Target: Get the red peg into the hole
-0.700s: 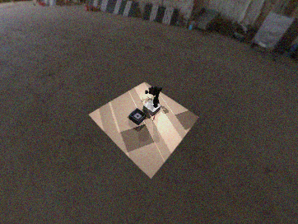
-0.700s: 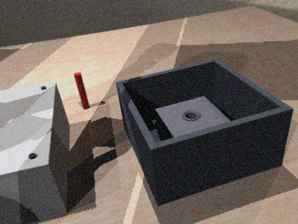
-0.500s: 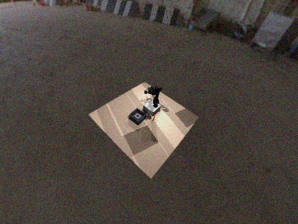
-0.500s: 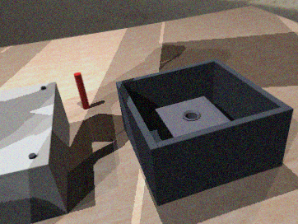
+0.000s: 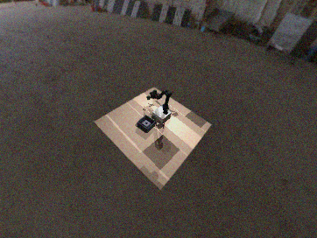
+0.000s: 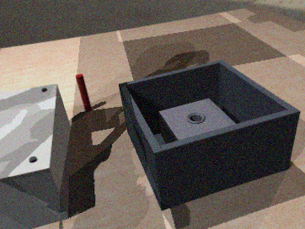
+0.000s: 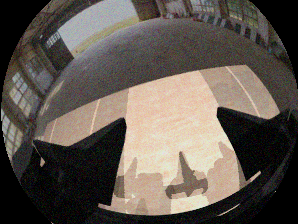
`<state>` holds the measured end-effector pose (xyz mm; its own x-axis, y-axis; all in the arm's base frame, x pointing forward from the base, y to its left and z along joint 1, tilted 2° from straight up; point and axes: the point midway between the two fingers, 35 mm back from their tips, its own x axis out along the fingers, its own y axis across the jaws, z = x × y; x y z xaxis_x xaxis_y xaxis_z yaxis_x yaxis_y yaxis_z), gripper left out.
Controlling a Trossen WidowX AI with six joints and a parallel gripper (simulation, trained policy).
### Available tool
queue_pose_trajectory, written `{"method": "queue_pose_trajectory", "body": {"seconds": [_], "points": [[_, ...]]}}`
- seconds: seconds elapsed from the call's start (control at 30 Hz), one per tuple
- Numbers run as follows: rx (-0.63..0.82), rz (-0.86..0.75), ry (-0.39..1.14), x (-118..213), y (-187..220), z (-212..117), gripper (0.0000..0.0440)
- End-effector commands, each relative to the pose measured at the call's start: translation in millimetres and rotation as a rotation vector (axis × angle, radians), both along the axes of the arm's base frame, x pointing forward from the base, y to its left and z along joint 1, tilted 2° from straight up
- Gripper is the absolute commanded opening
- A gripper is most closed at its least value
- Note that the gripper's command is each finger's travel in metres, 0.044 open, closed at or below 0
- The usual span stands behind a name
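1. Jaws of the gripper (image 5: 149,97) (image 7: 172,114) stand spread nearly as wide as they go, with nothing between them.
2. Outside the box, the red peg (image 6: 83,93) stands almost upright, leaning slightly in the exterior view, on the wooden table top (image 5: 127,131) (image 6: 122,202) (image 7: 165,115). Its lower end meets a dark shadow.
3. On one side of the peg is the open box (image 5: 140,128) (image 6: 227,157), dark and square-walled; on the other is a pale block (image 5: 162,116) (image 6: 27,126) with small dark holes in its top. The peg touches neither.
4. Inside the box, at the bottom, lies the light grey plate (image 5: 146,123) (image 6: 181,126); its ringed round hole (image 6: 196,118) has no peg in it.
5. Above the pale block rises the black arm (image 5: 166,101), reaching out over the table top, well apart from the box.
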<state>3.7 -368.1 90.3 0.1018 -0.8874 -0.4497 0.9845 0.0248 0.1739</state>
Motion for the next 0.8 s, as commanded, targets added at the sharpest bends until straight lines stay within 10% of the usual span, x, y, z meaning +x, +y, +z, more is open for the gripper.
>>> {"method": "queue_pose_trajectory", "body": {"seconds": [0.0, 0.77], "points": [[-0.004, 0.081, 0.008, 41.7, -10.5, 14.0, 0.044], [0.148, 0.48, 0.052, 258.5, 56.9, 68.3, 0.044]]}}
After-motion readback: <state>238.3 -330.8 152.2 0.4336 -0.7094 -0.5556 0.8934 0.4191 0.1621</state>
